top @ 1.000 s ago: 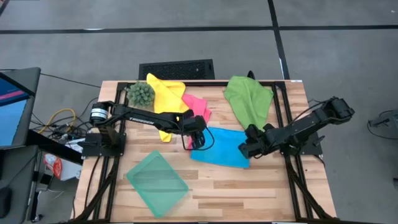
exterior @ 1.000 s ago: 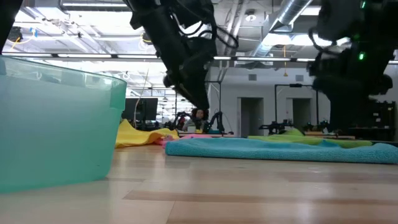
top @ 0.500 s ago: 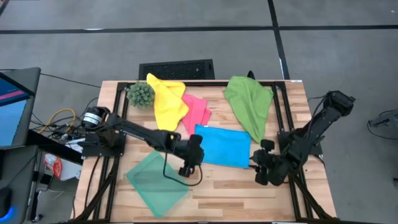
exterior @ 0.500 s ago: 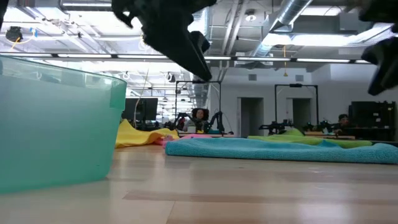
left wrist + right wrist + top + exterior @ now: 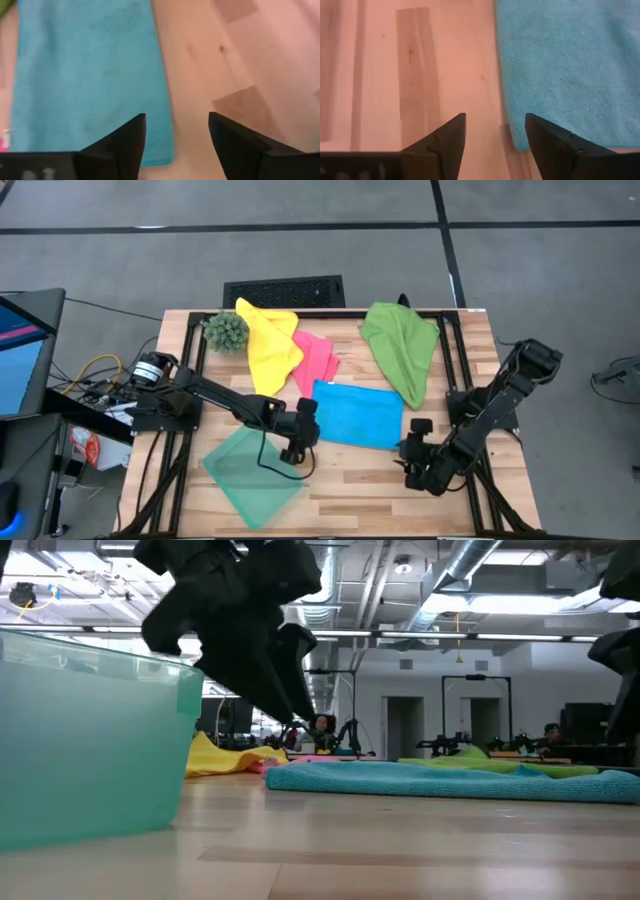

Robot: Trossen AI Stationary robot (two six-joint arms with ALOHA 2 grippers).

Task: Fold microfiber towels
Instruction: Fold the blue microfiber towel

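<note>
The blue towel (image 5: 358, 415) lies flat on the table as a neat rectangle; it also shows in the low view (image 5: 450, 780). The pink towel (image 5: 316, 358), yellow towel (image 5: 268, 340) and green towel (image 5: 402, 345) lie crumpled farther back. My left gripper (image 5: 294, 446) is open above bare wood just off the blue towel's near left corner (image 5: 150, 150). My right gripper (image 5: 413, 460) is open above bare wood just off its near right corner (image 5: 520, 142). Neither touches cloth.
A translucent teal tray (image 5: 252, 475) stands near the front left, close to my left gripper. A spiky green ball plant (image 5: 226, 330) sits at the far left by the yellow towel. Bare wood (image 5: 360, 490) stretches along the front between the grippers.
Both grippers have drawn back from the blue towel's left and right edges toward the table's near edge and now stand off the cloth. The blue towel is left lying flat as a rectangle.
</note>
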